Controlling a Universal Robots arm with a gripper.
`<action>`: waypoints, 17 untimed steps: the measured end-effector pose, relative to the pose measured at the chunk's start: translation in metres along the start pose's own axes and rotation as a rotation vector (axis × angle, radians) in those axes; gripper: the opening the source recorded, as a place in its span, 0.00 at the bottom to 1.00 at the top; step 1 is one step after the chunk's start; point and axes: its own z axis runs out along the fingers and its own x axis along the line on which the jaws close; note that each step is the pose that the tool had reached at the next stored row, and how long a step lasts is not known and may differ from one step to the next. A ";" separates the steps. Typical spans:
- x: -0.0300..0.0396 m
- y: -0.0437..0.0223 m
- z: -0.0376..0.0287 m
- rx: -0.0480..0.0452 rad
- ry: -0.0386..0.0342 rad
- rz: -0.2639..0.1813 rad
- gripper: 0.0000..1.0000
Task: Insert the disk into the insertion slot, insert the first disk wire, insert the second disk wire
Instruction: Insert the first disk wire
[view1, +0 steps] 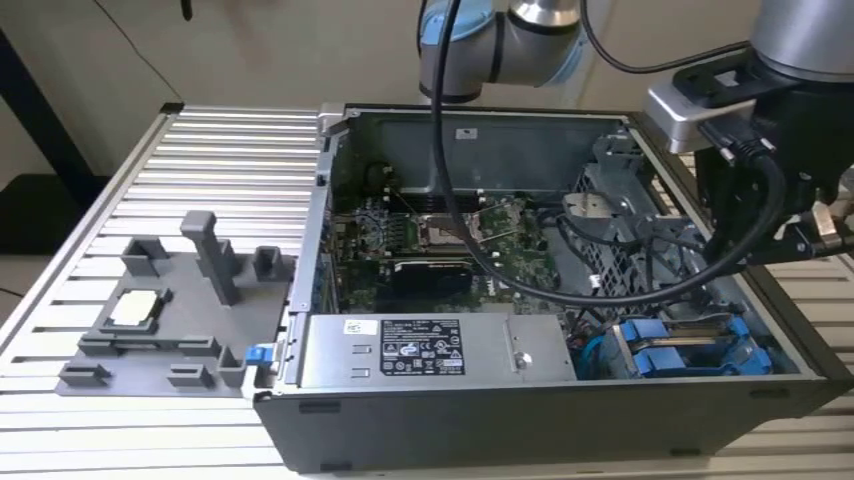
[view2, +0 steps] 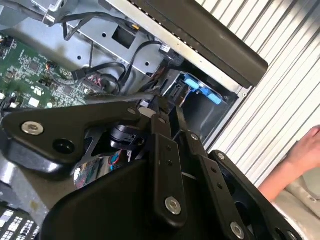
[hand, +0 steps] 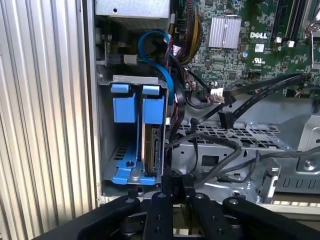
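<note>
Across the exterior view's left, a ribbed aluminium table (view1: 120, 150) runs back to a pale beige wall (view1: 267, 50) and carries a grey plastic fixture tray (view1: 160, 330). At the middle lies an open dark computer case (view1: 534, 420) with a green motherboard (view1: 454, 240) and a long grey metal box (view1: 334, 355). Toward the exterior view's right, the silver-grey disk (hand: 150, 145) in its blue carrier stands on edge inside the grey perforated insertion slot (hand: 135, 79), in the compartment beside the black cables (hand: 176, 112). The black claw (hand: 173, 179) hangs just beside that bay. Its tips are drawn together where a black cable reaches them, and whether they pinch it is unclear. A person's hand (view2: 307, 150) shows outside the case, over the table.
</note>
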 end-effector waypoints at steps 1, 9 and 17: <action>0.0001 -0.0024 0.0006 -0.0158 0.0015 -0.001 0.19; 0.0011 -0.0219 0.0052 -0.1457 0.0088 -0.004 0.19; 0.0022 -0.0431 0.0103 -0.2601 0.0067 -0.005 0.19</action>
